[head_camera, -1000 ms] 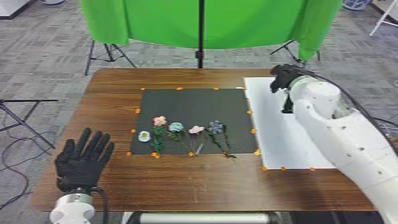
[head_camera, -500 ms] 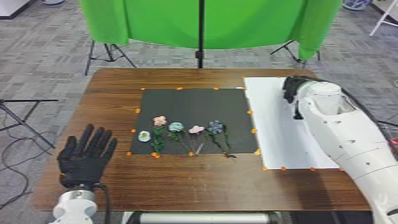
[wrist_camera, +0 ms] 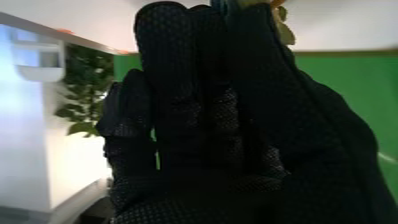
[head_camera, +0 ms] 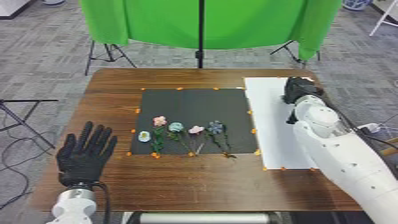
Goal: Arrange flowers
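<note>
Over the far part of the white sheet [head_camera: 275,135], my right hand [head_camera: 302,88] hangs in the head view. In the right wrist view, the thumb and fingers of my right hand [wrist_camera: 191,95] pinch a flower with greenish leaves [wrist_camera: 283,31]; its bloom is mostly hidden. On the black mat [head_camera: 191,104] lie a pink flower [head_camera: 160,121], a pale blue-green flower [head_camera: 176,127], a light pink flower [head_camera: 196,129], a blue flower [head_camera: 215,126] and a small white piece with a yellow centre [head_camera: 144,136]. My left hand [head_camera: 82,162] is open, left of the mat.
Orange markers [head_camera: 254,131] edge the mat and the sheet on the brown table [head_camera: 191,185]. A green cloth [head_camera: 213,25] on a stand hangs beyond the far edge. A white roll [head_camera: 204,218] lies at the near edge.
My right hand has moved rightward and slightly nearer over the white sheet, its wrist turning. My left hand has shifted only slightly. The flowers on the mat have stayed put.
</note>
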### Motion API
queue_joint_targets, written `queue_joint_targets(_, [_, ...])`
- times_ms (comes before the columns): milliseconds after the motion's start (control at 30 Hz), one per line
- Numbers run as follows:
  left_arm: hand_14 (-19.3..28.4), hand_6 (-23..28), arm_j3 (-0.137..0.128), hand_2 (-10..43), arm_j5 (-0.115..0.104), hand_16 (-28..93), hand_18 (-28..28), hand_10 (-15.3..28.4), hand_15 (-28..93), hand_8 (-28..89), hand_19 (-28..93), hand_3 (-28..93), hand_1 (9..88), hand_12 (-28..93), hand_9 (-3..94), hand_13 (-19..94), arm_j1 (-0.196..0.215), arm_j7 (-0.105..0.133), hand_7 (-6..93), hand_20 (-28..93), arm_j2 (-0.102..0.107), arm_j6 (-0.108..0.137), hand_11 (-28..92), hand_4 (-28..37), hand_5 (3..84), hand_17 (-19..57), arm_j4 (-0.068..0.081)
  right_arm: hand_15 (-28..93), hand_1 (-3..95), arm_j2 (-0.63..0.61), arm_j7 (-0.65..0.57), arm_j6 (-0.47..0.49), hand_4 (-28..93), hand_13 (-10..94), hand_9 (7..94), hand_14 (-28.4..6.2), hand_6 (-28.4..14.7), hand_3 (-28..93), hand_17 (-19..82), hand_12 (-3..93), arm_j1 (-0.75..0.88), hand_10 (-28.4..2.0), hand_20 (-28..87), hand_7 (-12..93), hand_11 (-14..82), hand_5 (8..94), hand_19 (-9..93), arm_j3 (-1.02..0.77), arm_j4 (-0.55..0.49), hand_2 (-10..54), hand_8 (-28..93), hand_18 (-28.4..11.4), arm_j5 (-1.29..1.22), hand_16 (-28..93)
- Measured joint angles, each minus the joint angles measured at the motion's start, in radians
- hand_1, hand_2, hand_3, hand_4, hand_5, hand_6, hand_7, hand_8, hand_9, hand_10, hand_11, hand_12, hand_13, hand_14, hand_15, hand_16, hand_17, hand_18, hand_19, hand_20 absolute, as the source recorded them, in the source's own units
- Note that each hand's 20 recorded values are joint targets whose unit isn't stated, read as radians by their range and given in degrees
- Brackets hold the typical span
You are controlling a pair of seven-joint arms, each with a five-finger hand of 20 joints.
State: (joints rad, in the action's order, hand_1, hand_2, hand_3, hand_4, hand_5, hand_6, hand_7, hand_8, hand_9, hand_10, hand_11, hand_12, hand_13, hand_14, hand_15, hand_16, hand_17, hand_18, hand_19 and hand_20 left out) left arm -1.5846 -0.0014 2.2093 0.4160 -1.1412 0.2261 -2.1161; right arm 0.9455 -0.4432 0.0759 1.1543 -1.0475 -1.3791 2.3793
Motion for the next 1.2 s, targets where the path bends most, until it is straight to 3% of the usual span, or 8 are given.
queue_joint_targets(233, [17.1,7.1,-0.027,13.3,0.005,-6,14.5,16.2,40,-10,36,80,26.3,12,39.2,31,0.029,0.011,10.6,14,0.0,0.004,24,-28.3,35.6,-6.4,-0.016,39,60.5,-0.003,0.053,0.031,-28,76,87.3,-6.8,-0.6,67,38,43.8,0.172,-11.3,35,41,14.7,75.3,87,-0.123,-0.327,-9.5,-1,-20.6,-0.016,39])
queue_joint_targets(433, [17.0,6.8,-0.036,13.2,0.025,-6,14.5,16.2,40,-11,36,80,26.4,12,38.6,31,0.035,0.015,11.0,14,0.001,0.021,24,-28.3,34.5,-6.5,-0.017,39,60.1,0.05,0.06,0.046,-28,75,86.7,-6.3,-0.9,68,38,43.5,0.286,-11.4,35,41,14.6,75.0,87,-0.133,-0.504,-9.5,-1,-20.6,-0.046,39])
queue_joint_targets(700, [17.0,7.0,-0.043,13.2,0.028,-6,14.5,16.1,40,-11,36,80,26.4,12,38.7,31,0.033,0.015,11.2,14,0.011,0.027,24,-28.3,34.7,-6.5,-0.017,38,60.6,0.07,0.127,-0.034,-28,75,85.8,-6.0,-1.0,68,37,43.2,0.44,-11.3,35,42,14.5,74.3,87,-0.077,-0.541,-9.5,-2,-20.7,0.326,40])
queue_joint_targets(867, [17.1,7.1,-0.045,13.2,0.028,-6,14.4,16.1,40,-11,36,80,26.4,12,38.7,31,0.031,0.015,11.3,13,0.015,0.029,24,-28.3,34.6,-6.4,-0.017,38,60.3,0.058,0.121,-0.039,-28,72,81.7,-5.4,-1.1,70,36,40.6,0.478,-11.1,35,40,13.6,70.8,87,-0.063,-0.544,-9.5,-5,-20.6,0.239,40])
queue_joint_targets(1000, [17.1,7.2,-0.045,13.3,0.028,-6,14.4,16.1,40,-11,36,80,26.3,12,38.8,31,0.028,0.014,11.4,13,0.018,0.029,24,-28.3,34.7,-6.4,-0.017,40,59.3,0.057,0.122,-0.032,-28,69,78.3,-5.7,-1.1,70,35,34.9,0.488,-11.3,35,27,9.5,69.8,87,-0.065,-0.548,-9.5,-6,-21.0,0.167,38])
queue_joint_targets(1200, [17.0,7.3,-0.048,14.1,0.025,-6,14.4,16.2,40,-11,36,80,25.2,12,38.7,31,0.027,0.018,11.4,14,0.02,0.035,24,-28.3,34.8,-6.4,-0.017,40,58.0,0.056,0.122,-0.006,-28,68,73.3,-6.3,-0.7,70,35,26.1,0.503,-12.5,34,20,15.2,68.3,87,-0.076,-0.571,-9.5,-6,-21.3,0.167,37])
